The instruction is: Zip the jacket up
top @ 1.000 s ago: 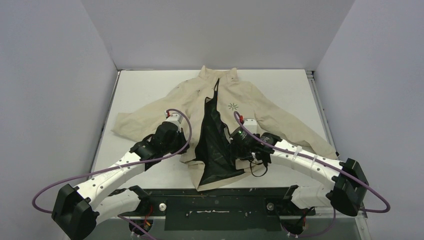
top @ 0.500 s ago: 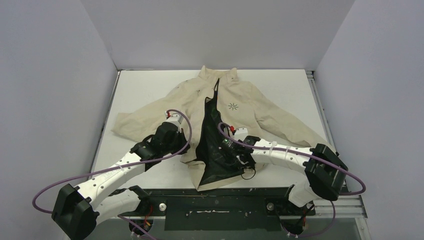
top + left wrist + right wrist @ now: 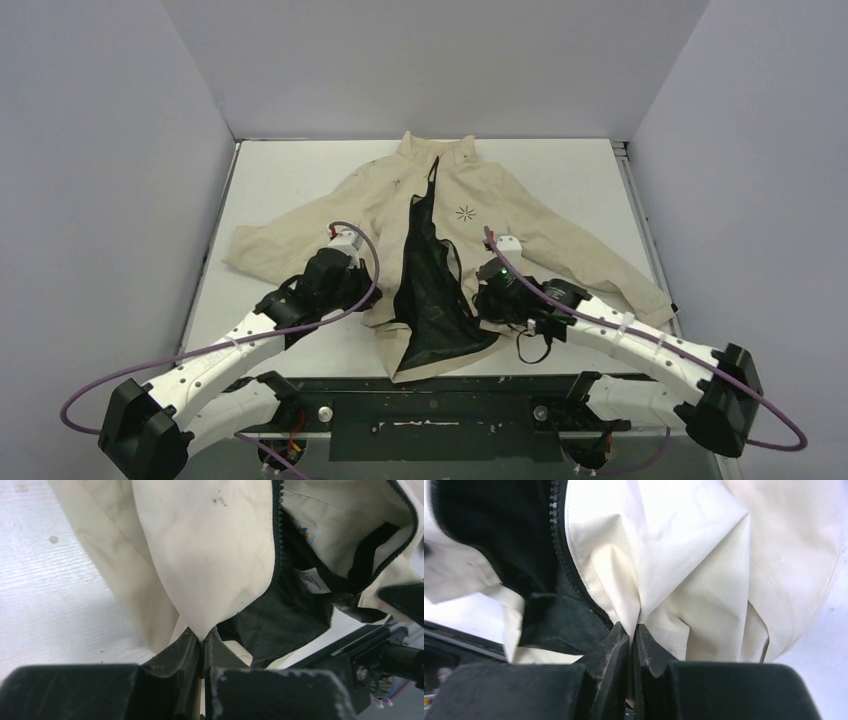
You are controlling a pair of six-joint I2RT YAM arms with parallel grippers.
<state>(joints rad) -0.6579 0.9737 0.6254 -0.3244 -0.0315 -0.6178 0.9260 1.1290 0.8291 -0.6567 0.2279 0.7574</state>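
Illumination: even and diffuse, supplied from overhead. The top view is rendered bright and sharp; soft shadows are cast on the counter (image 3: 290, 180). In both wrist views the fingers (image 3: 187, 652) at the bottom edge are blurred. Detail in the black lining (image 3: 499, 530) is visible; the jacket (image 3: 704, 555) is nearly overexposed.

The beige jacket (image 3: 380, 195) lies front-up, collar (image 3: 437, 147) far, sleeves spread left and right. It is unzipped: the black lining (image 3: 425, 290) is exposed (widest near the hem). A starburst logo (image 3: 465, 212) marks the right panel.
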